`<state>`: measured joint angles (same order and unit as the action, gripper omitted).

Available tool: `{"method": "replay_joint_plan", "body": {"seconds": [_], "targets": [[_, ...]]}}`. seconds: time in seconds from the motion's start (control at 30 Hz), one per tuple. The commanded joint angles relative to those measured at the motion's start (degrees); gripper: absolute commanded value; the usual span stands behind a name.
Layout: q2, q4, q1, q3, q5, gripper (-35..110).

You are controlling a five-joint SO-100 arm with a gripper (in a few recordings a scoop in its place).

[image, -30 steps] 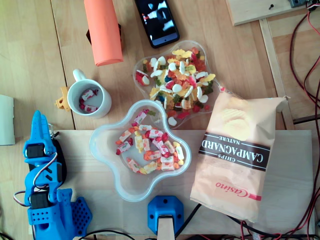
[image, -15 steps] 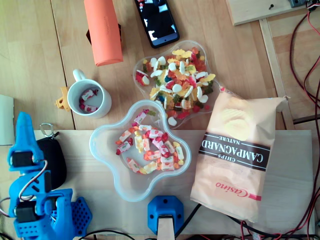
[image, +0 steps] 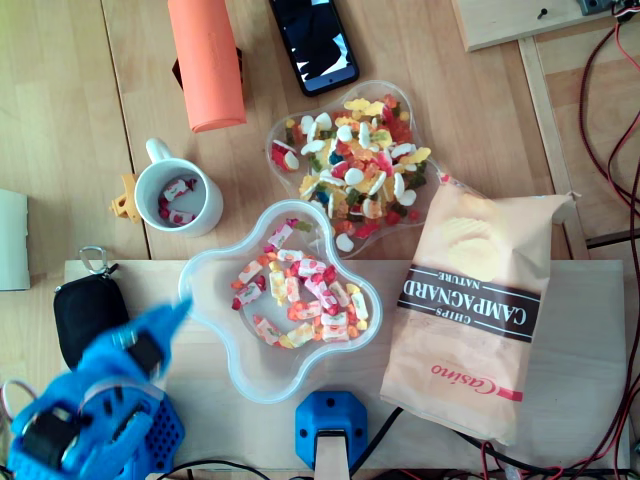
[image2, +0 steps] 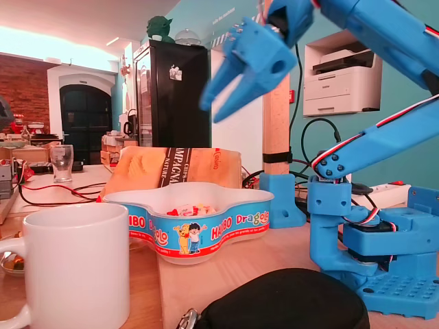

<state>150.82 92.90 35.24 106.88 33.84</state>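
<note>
My blue gripper (image: pixel 178 308) is blurred at the lower left of the overhead view, its tip at the left rim of the clear bowl (image: pixel 205 262) of wrapped candies. In the fixed view the gripper (image2: pixel 211 110) hangs high above that Haribo bowl (image2: pixel 188 229), pointing down and left. Its fingers stand slightly apart and hold nothing. A black pouch (image: pixel 88 312) lies just left of the gripper, and it is the dark shape (image2: pixel 281 305) at the front of the fixed view. A white mug (image: pixel 178 198) with a few candies stands beyond the pouch.
A second clear bowl (image: pixel 285 125) of mixed gummies sits behind the first. A chips bag (image: pixel 470 310) lies at the right. An orange cylinder (image: pixel 205 60) and a phone (image: pixel 313 40) lie at the far edge. A blue mount (image: pixel 330 425) stands at the front, with cables at the right.
The arm has swung from pointing away along the left edge, over the black pouch, to pointing right at the candy bowl. The pouch is now uncovered.
</note>
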Motion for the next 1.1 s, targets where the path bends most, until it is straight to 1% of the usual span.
{"method": "replay_joint_plan", "body": {"seconds": [0.0,0.13,0.27,0.4,0.5,0.73,0.87,1.07], "targets": [[-0.88,5.89,8.00,-3.96,0.53,17],[-6.68,4.31,14.68,-1.58,-1.67,17],[-18.81,1.49,19.16,2.81,-5.19,17],[-29.71,-5.80,19.69,2.11,-7.21,16],[-34.54,-11.34,19.69,-0.70,-8.00,16],[-39.02,-18.63,19.86,-5.10,-12.22,16],[-39.20,-20.21,20.57,-5.36,-14.15,16],[-39.29,-22.32,20.65,-5.19,-14.33,16]]}}
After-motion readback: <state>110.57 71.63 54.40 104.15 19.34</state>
